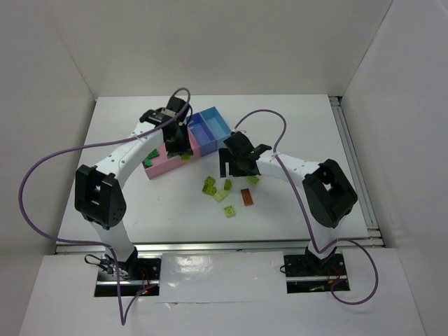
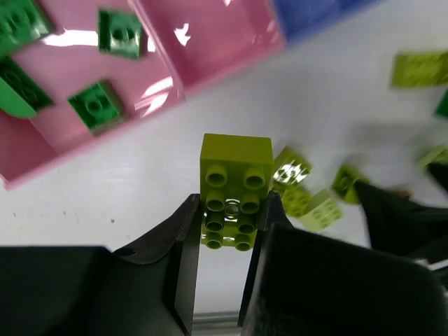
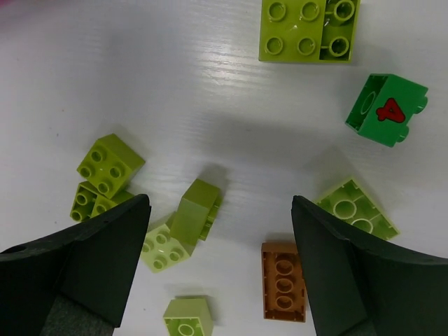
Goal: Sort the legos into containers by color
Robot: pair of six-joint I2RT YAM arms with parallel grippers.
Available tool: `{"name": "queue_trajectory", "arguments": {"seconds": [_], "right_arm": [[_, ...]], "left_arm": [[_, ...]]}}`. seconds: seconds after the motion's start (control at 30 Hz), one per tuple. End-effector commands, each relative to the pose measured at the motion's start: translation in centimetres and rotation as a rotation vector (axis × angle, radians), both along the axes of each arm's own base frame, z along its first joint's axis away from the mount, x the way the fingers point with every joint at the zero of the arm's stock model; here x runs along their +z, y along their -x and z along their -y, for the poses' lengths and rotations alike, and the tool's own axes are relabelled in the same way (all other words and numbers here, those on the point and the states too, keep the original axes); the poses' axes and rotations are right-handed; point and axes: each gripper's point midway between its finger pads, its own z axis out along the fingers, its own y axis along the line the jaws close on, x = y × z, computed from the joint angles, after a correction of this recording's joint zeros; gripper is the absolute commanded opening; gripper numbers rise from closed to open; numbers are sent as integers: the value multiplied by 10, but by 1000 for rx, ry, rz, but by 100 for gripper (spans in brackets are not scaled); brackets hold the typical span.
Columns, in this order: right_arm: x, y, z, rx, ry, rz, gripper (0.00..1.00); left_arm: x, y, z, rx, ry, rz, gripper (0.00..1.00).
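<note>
On my left, the left gripper (image 2: 231, 210) is clamped on a yellow-green brick (image 2: 236, 171), studs toward the wrist camera, one finger on each side of its lower half. It sits over the white table (image 2: 105, 203), just off the near wall of the containers (image 1: 158, 171) and not over any bin. The brick is held well clear of the table.

In that row, the end pink bin (image 2: 59, 133) holds four dark green bricks (image 2: 96, 105). What I can see of the next pink bin (image 2: 210, 35) is bare floor. The darker blue bin (image 2: 315, 14) follows, and the light blue bin (image 1: 217, 122) closes the row.

Right of the containers and nearer the arm bases lie the loose bricks (image 1: 221, 195), mostly yellow-green. Among them are an orange-brown brick (image 3: 283, 280) and a dark green one with a red mark (image 3: 386, 108).

The right gripper (image 3: 220, 210) hangs over this scatter, well apart from the containers. Its jaws are spread wide and grip nothing. A tipped yellow-green piece (image 3: 196, 210) lies on the table between them.
</note>
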Motion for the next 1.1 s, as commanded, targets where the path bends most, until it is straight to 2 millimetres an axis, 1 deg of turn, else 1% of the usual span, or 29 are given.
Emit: {"name": "queue_trajectory", "arguments": {"seconds": [0.0,0.03,0.1,0.13,0.17,0.2,0.23,0.27,0.3,0.37,0.43,0.47,0.5,0.53,0.57,0.6,0.63,0.67,0.7,0.73,0.77,0.8,0.83,0.87,0.9,0.93,0.97,1.03,1.07], "right_arm": [[0,-1,-7,-27,-48,-19,89],[-3,1,-8,-31,-60,-28,89],[-5,2,-13,-42,-97,-34,87],[-12,5,-11,-43,-84,-49,85],[-11,5,-14,-45,-105,-53,84],[-11,5,-15,-52,-110,-55,83],[-15,4,-15,-52,-108,-58,82],[-19,4,-15,-60,-107,-67,81],[-19,2,-13,-79,-101,-59,80],[-26,3,-13,-80,-89,-73,78],[-26,5,-15,-79,-104,-85,74],[-31,10,-19,-65,-102,-101,72],[-28,7,-21,-72,-113,-96,71],[-28,11,-25,-60,-112,-97,71],[-32,11,-25,-68,-111,-106,66],[-32,11,-25,-68,-111,-106,63],[-28,11,-31,-68,-123,-102,58],[-32,12,-31,-69,-117,-108,52],[-29,12,-33,-71,-127,-116,42],[-26,10,-35,-71,-134,-108,36],[-26,10,-35,-71,-135,-108,31],[-18,5,-37,-74,-143,-87,21],[-17,5,-37,-74,-143,-87,17],[-11,5,-39,-71,-141,-73,15],[-11,4,-38,-76,-136,-67,12],[1,-2,-40,-82,-144,-41,9],[4,-4,-39,-79,-134,-33,6],[25,-14,-43,-77,-130,20,6],[32,-18,-44,-69,-126,39,6]], "left_arm": [[10,-22,-13,42,-6,-7,13],[5,-34,-14,64,-15,-15,13],[-2,-47,-21,88,-8,-28,13],[3,-58,-19,93,11,-11,13],[0,-63,-16,89,18,-16,13],[-13,-70,-19,101,10,-39,13],[-14,-77,-21,110,26,-40,13],[-11,-84,-17,104,43,-28,13],[-21,-89,-20,113,37,-45,13],[-24,-99,-20,127,56,-38,14],[-32,-102,-19,127,51,-52,16],[-32,-102,-19,127,51,-52,22],[-34,-104,-19,127,51,-54,27],[-35,-104,-19,127,51,-54,34],[-35,-104,-19,127,51,-54,46],[-35,-104,-19,127,51,-54,52],[-33,-101,-18,124,58,-58,58],[-28,-101,-18,123,64,-41,61],[-22,-103,-16,118,78,-23,66],[-18,-102,-16,108,77,-14,68],[-13,-102,-14,103,90,-7,73],[-3,-107,-13,90,95,26,81],[4,-106,-13,89,100,41,82],[10,-108,-11,85,112,53,83],[20,-109,-11,75,116,78,83],[31,-108,-11,74,122,100,83],[39,-109,-17,84,126,116,83],[49,-106,-24,118,134,136,83],[62,-103,-32,140,145,160,83]]}}
